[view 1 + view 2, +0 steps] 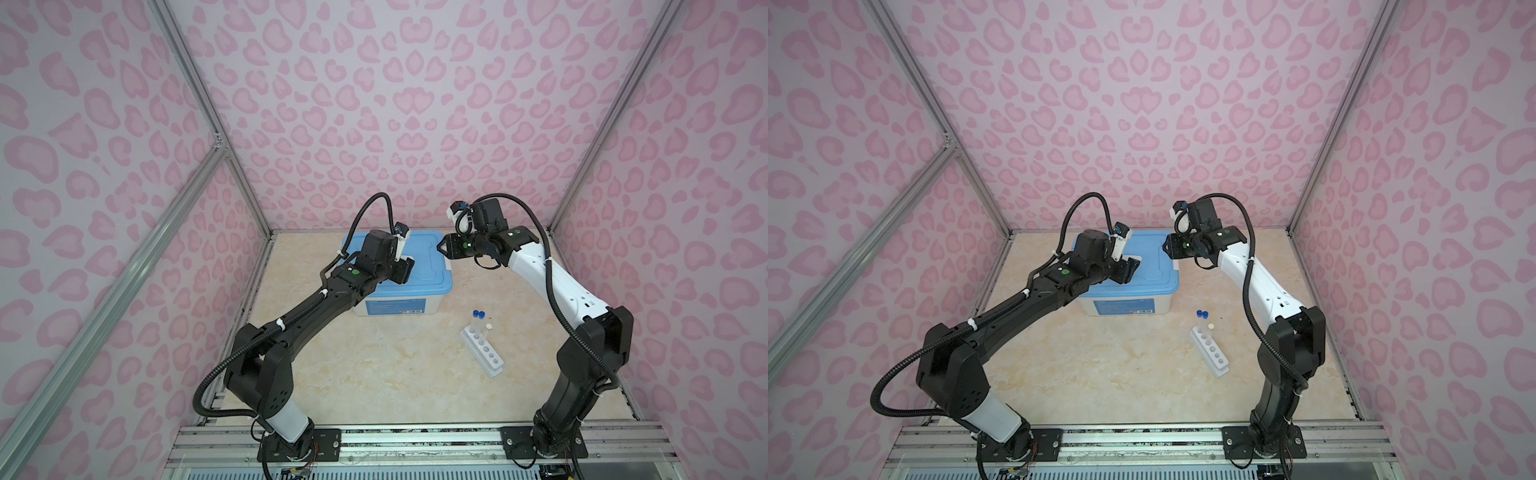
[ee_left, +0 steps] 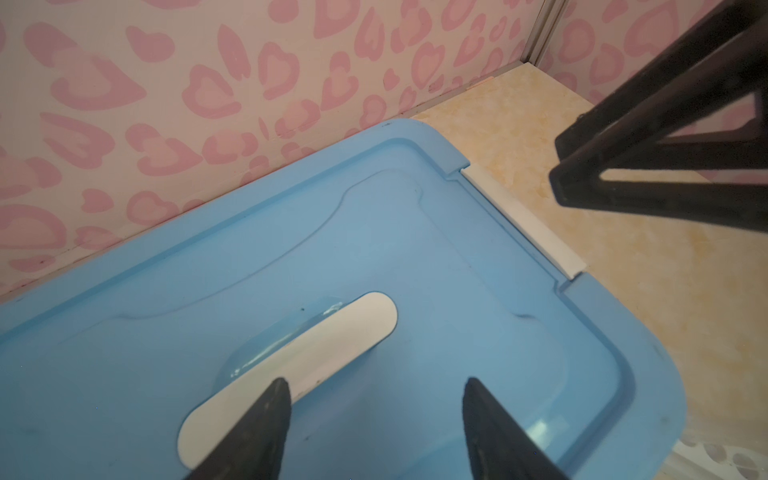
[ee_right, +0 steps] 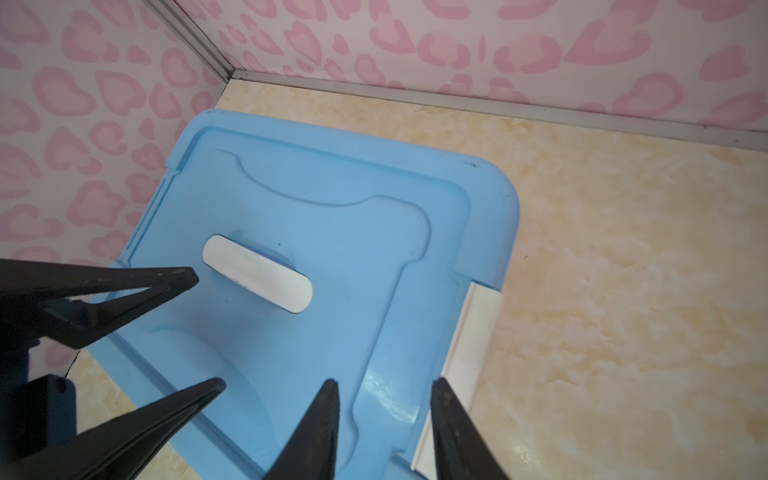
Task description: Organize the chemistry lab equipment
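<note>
- The step in hand looks like opening the bin point(image 1: 395, 305); its blue lid point(image 2: 415, 249) is shut.
- The left gripper point(image 2: 376, 384) hovers over the lid's white handle point(image 2: 353, 328), jaws wide apart and empty.
- The right gripper point(image 3: 384, 384), jaws partly apart and empty, is poised over the lid edge at the white latch point(image 3: 478, 324).
- The test tubes point(image 1: 475, 323) stand in the rack point(image 1: 484, 353), well apart from the bin.
- The next move likely calls for freeing the latch, then closing on the handle.

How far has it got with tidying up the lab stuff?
Done: three capped test tubes stand in the white rack, and the bin's blue lid is on. In hand: nothing; the left hand hangs open over the lid's white handle, the right hand open by a side latch. Left: perhaps only securing the lid.
</note>
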### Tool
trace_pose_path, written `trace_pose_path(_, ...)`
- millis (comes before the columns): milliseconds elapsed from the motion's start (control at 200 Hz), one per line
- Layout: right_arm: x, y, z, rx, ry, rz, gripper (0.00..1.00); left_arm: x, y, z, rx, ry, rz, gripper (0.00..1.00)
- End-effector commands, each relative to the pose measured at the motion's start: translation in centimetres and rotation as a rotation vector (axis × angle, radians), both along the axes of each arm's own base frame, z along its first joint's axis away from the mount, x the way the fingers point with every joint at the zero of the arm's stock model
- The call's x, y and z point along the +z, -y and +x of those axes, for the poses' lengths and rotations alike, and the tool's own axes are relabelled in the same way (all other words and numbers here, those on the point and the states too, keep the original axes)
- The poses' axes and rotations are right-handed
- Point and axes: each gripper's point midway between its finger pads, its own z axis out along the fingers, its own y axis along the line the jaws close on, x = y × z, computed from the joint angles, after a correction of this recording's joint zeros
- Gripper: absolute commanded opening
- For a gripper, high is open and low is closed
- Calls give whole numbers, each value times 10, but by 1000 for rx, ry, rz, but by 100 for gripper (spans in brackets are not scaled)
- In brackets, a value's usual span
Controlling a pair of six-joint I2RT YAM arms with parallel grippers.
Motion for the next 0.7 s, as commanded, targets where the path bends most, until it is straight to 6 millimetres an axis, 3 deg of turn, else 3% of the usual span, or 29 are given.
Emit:
trace_pose_path(0, -1, -14, -1, 41, 20, -40, 38, 24, -7, -1, 18, 48, -36, 69)
trace_pose_path(75, 2, -28, -2, 71, 37, -44, 38, 40, -15, -1, 31, 68, -77, 69)
trace_pose_path(105, 2, -34, -3, 85, 40, -46, 38, 32, -20, -4, 36, 49, -81, 69)
trace_pose_path(295, 0, -70, -5, 150, 54, -50, 38, 47, -47, -7, 79, 39, -202, 69)
trace_pose_path(495, -4, -107, -10, 223, 65, -50, 39, 56, -95, -8, 166, 24, -360, 69)
trace_pose_path(695, -12, -134, -16, 280, 71, -74, 39, 54, -130, -6, 241, 9, -479, 70)
